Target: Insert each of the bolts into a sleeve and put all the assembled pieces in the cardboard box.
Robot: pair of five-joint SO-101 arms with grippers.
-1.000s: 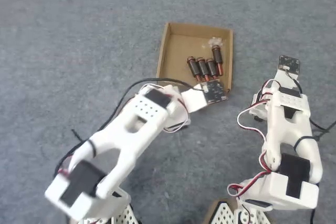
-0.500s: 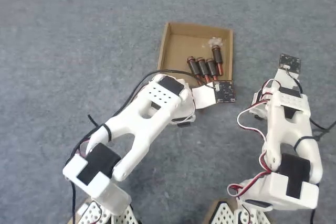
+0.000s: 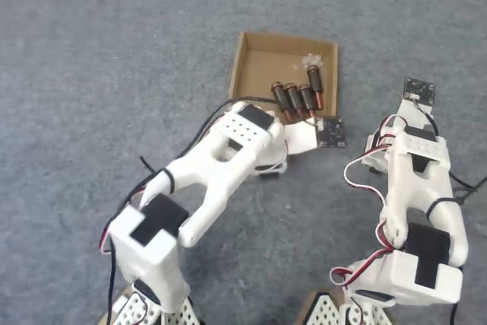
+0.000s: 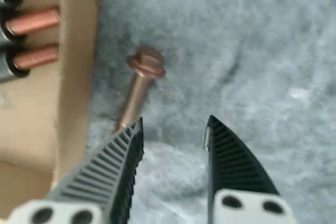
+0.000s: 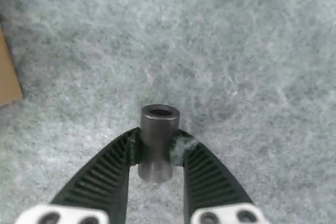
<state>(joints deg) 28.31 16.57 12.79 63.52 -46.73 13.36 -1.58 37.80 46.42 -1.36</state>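
Looking at it, the left gripper (image 4: 174, 121) is open, with the loose bolt (image 4: 137, 95) lying just ahead beside the cardboard box (image 4: 76, 77) wall, shank pointing back at one fingertip. Meanwhile the right gripper (image 5: 157, 139) is clamping the dark sleeve (image 5: 159, 124).

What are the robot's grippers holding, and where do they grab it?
The right gripper pinches the sleeve by its sides. The left gripper is open, holding nothing; the bolt lies loose.

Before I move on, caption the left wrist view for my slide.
Left gripper, fingers open, at a loose copper bolt lying on the grey mat beside the cardboard box.
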